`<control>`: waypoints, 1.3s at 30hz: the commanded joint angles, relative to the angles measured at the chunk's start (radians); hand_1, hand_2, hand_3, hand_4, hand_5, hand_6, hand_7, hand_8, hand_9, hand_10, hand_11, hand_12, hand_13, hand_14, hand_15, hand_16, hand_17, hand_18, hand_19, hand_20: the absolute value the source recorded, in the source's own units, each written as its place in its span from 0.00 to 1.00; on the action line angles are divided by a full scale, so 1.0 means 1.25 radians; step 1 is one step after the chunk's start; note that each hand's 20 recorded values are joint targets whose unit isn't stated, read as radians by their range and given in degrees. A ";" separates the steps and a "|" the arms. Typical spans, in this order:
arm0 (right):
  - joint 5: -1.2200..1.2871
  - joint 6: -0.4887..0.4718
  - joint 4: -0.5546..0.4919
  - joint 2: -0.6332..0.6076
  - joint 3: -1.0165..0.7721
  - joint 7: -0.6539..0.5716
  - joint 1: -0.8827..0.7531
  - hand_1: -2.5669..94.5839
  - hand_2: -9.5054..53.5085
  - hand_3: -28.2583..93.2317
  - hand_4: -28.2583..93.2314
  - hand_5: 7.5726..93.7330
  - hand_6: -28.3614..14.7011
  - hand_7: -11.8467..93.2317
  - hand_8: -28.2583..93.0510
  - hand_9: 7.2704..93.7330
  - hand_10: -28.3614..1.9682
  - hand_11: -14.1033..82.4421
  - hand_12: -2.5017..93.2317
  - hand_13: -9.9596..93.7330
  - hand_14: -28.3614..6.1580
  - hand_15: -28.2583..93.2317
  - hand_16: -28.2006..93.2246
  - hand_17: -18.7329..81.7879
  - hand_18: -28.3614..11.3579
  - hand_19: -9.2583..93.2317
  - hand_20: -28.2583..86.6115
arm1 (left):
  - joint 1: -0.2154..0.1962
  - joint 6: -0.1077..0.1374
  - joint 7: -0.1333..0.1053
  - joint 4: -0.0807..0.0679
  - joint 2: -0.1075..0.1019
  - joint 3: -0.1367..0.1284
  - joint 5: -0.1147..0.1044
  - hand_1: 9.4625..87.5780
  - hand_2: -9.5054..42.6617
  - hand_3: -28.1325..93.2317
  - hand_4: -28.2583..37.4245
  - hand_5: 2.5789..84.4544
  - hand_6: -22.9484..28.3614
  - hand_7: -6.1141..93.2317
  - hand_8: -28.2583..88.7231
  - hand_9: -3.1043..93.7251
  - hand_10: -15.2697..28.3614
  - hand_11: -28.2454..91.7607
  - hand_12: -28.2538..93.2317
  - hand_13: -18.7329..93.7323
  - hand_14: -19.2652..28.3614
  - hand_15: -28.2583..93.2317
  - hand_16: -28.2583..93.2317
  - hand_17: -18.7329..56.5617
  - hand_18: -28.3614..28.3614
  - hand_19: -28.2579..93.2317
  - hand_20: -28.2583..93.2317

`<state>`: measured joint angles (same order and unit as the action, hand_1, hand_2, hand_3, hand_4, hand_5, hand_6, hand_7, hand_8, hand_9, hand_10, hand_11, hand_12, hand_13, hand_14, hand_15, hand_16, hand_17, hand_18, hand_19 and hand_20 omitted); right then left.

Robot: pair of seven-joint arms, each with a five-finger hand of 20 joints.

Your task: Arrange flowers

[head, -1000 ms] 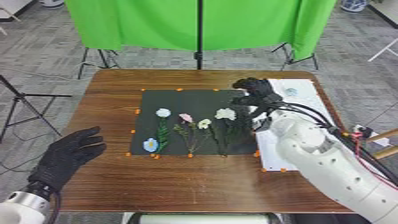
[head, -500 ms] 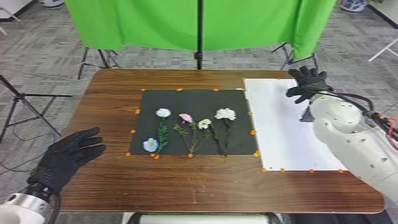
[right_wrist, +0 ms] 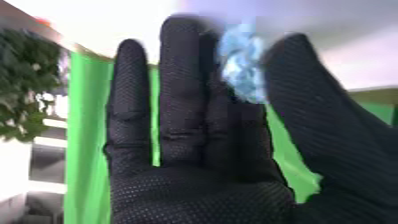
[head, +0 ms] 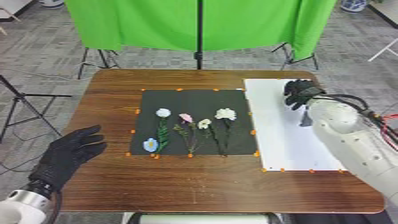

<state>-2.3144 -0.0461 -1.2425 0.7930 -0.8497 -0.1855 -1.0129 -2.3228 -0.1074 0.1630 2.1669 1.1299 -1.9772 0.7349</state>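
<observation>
My right hand is over the upper part of the white board. In the right wrist view a light blue flower lies between the thumb and the straight fingers of this hand; whether they touch it I cannot tell. On the black mat rest a white flower, a pink one, a small cream one, a large white one and a blue one at lower left. My left hand stays relaxed at the table's left.
Small orange markers dot the edges of mat and board. Brown table surrounds them. Behind it hangs a green cloth with a black pole, and a tripod stands at the left.
From the mat's upper right corner my right hand has moved right over the board, then slightly back toward me, its fingers less spread. It now covers the pale blue thing seen there earlier.
</observation>
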 commanded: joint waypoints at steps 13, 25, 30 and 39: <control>0.081 0.108 -0.383 -0.061 -0.160 0.113 -0.324 0.55 0.00 0.93 0.00 0.73 0.70 0.57 0.12 0.88 0.80 0.40 0.51 0.88 0.86 0.61 0.55 0.54 0.36 0.83 0.58 | -0.018 -0.009 -0.004 -0.004 0.007 0.001 0.003 0.21 0.32 0.86 0.01 0.40 0.58 0.38 0.11 0.36 0.71 0.57 0.34 0.40 0.78 0.70 0.17 0.16 0.91 0.74 0.26; 0.050 0.074 -0.422 -0.023 -0.117 0.119 -0.343 0.54 0.00 0.94 0.00 0.72 0.69 0.58 0.12 0.87 0.78 0.39 0.51 0.86 0.85 0.61 0.55 0.52 0.36 0.83 0.58 | -0.014 -0.010 -0.011 -0.007 0.005 0.009 0.004 0.21 0.32 0.86 0.01 0.41 0.58 0.38 0.11 0.36 0.71 0.57 0.34 0.40 0.78 0.70 0.17 0.16 0.91 0.74 0.26; 0.031 0.076 -0.423 -0.024 -0.123 0.122 -0.357 0.53 0.00 0.93 0.00 0.71 0.69 0.58 0.12 0.87 0.77 0.40 0.51 0.86 0.85 0.61 0.55 0.52 0.36 0.83 0.58 | -0.017 -0.004 -0.009 -0.005 0.005 0.006 0.003 0.21 0.32 0.86 0.01 0.40 0.58 0.38 0.11 0.36 0.71 0.57 0.34 0.40 0.78 0.70 0.17 0.16 0.91 0.74 0.26; 0.018 0.068 -0.418 -0.033 -0.118 0.129 -0.370 0.50 0.00 0.92 0.00 0.68 0.68 0.58 0.12 0.84 0.75 0.40 0.50 0.83 0.81 0.64 0.53 0.50 0.35 0.82 0.58 | -0.012 -0.002 -0.004 -0.006 0.004 0.008 0.003 0.21 0.32 0.86 0.01 0.40 0.58 0.38 0.11 0.36 0.71 0.57 0.34 0.40 0.78 0.70 0.17 0.16 0.91 0.74 0.26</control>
<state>-2.2538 0.0472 -1.7736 0.7653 -1.0134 -0.0399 -1.4702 -2.3310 -0.1099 0.1477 2.1670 1.1306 -1.9731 0.7356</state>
